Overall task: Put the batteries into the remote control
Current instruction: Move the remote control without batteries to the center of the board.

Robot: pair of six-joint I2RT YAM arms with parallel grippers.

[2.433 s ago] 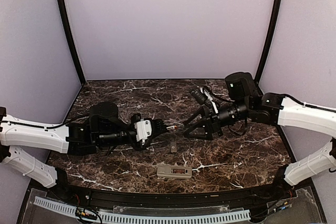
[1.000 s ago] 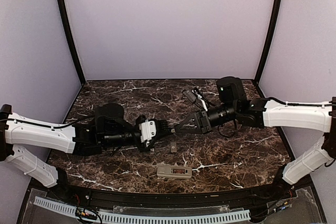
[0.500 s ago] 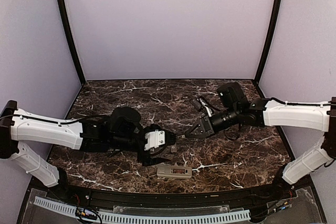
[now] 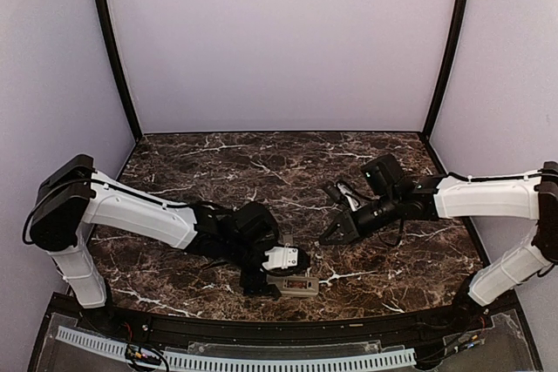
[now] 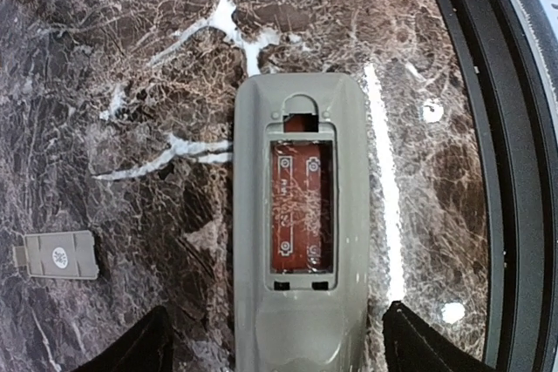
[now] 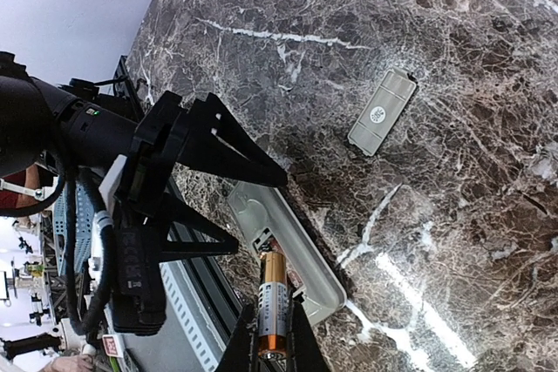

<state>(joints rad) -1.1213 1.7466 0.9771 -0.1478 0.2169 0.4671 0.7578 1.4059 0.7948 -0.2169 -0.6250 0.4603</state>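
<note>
The remote control [image 5: 296,302] lies back side up near the table's front edge, its battery bay [image 5: 301,206] uncovered and reddish inside. My left gripper [image 5: 279,350] is open and straddles the remote's near end, with a dark finger [image 5: 144,346] standing clear on each side. In the top view it [image 4: 266,281] sits at the left end of the remote control [image 4: 296,286]. My right gripper [image 6: 272,341] is shut on one of the batteries [image 6: 272,298], gold and grey, held lengthwise just above the remote control [image 6: 292,241]. From above, the right gripper [image 4: 327,237] hovers right of and behind the remote.
The grey battery cover [image 6: 382,112] lies loose on the marble behind the remote, also seen as the cover [image 5: 57,254] in the left wrist view. The black table rim [image 5: 488,128] runs close along the remote's front side. My left gripper's frame [image 6: 200,158] crowds the remote's near end.
My left gripper has opened, let go at the meeting point with the right, and swung forward and down to straddle the remote. My right gripper, now shut on the battery, has moved toward the remote.
</note>
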